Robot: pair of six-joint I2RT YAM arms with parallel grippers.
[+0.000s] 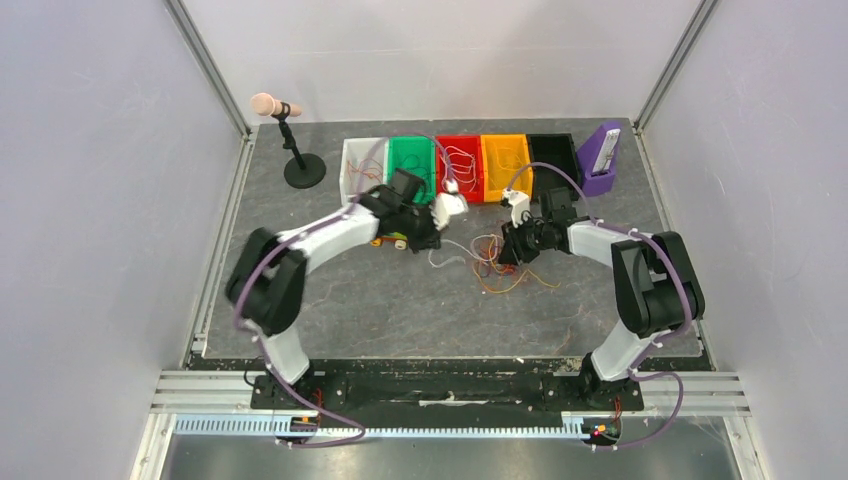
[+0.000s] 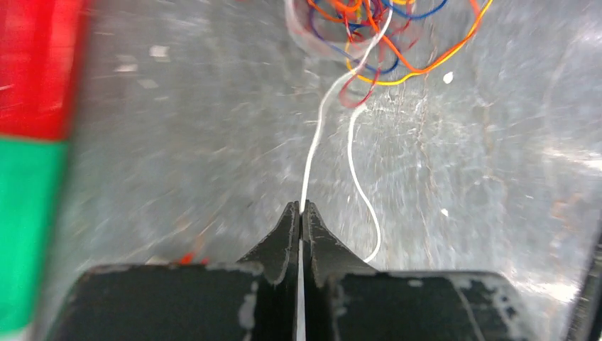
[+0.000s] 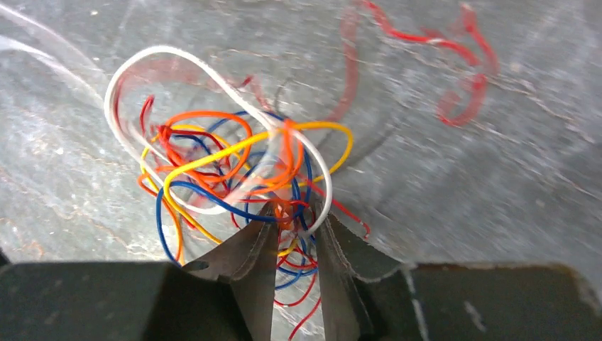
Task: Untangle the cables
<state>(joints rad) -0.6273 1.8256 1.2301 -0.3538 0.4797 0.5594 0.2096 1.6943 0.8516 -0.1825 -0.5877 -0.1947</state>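
The cables (image 1: 495,265) lie as a loose tangle of orange, yellow, blue, red and white wires on the grey mat between my two arms. My left gripper (image 2: 302,206) is shut on a white cable (image 2: 316,135) that runs from its fingertips up to the tangle (image 2: 369,28). In the top view the left gripper (image 1: 442,214) sits left of the tangle, near the bins. My right gripper (image 3: 298,213) has its jaws apart with several strands of the tangle (image 3: 227,163) between them; a white loop touches the right fingertip. The right gripper (image 1: 506,246) is over the tangle's right side.
A row of bins stands at the back: white (image 1: 352,170), green (image 1: 412,178), red (image 1: 470,190), orange (image 1: 494,185), black (image 1: 553,150), with a purple box (image 1: 600,160) at its right end. A microphone stand (image 1: 300,168) is back left. A loose red cable (image 3: 440,42) lies apart.
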